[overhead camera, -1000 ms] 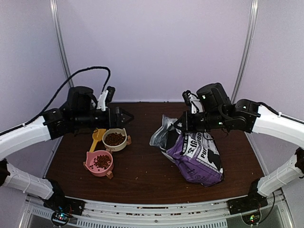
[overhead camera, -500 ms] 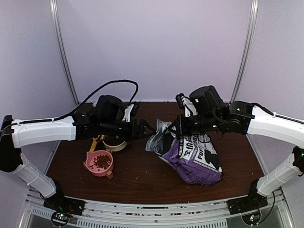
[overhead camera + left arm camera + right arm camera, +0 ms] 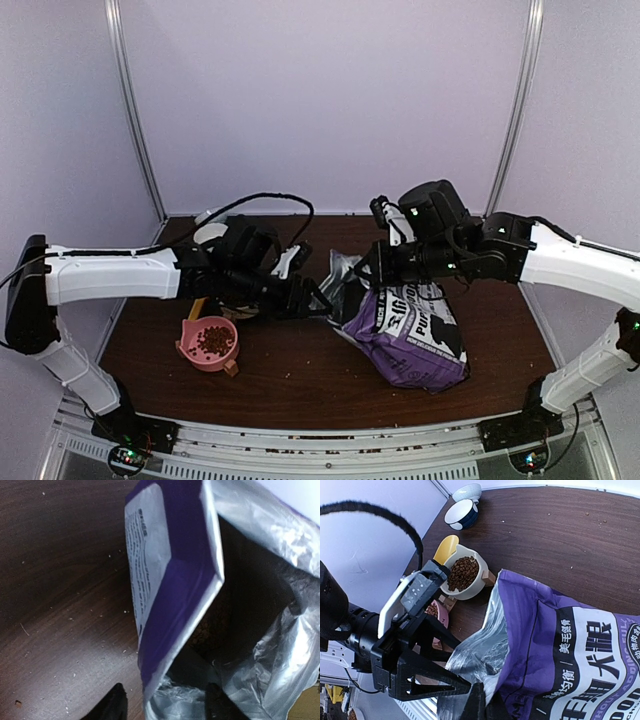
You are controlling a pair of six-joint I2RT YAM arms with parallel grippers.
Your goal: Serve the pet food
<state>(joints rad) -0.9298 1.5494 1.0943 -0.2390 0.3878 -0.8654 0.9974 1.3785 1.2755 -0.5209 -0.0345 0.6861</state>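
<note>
Top external: left pincer (image 3: 320, 300) is at the open mouth of the bag (image 3: 410, 335). Right pincer (image 3: 370, 272) is shut on the bag's top edge, w/ the bag leaning on the bench (image 3: 290, 385). Pet food (image 3: 214, 340) partly covers the bottom of the pink bowl (image 3: 183, 345), off to the left of the left pincer & nearer the arm bases, apart from both pincers. Left wrist: jaws stand partly open w/ the bag's folded purple-and-foil lip between the fingers (image 3: 116, 706). Gaps show either side, so nothing is gripped yet. Down inside the bag there's a dim brown patch, prob. more pet food, ahead of the pincer & deep in the mouth. Right wrist: a cream bowl (image 3: 478, 587) is heaped w/ pet food, a yellow scoop (image 3: 445, 547) touching its far side, both beyond the left pincer & clear of it. Right pincer's dark finger sits on the bag's foil rim. Judgement: both bowls look served, so the step in hand is the left taking the bag's lip. To do it well, bite the stiff folded lip, not loose foil alone. Go deep enough that it won't slip & close squarely across the fold. Pull gently against the right's hold so the bag doesn't tip & spill toward the bowls.
</note>
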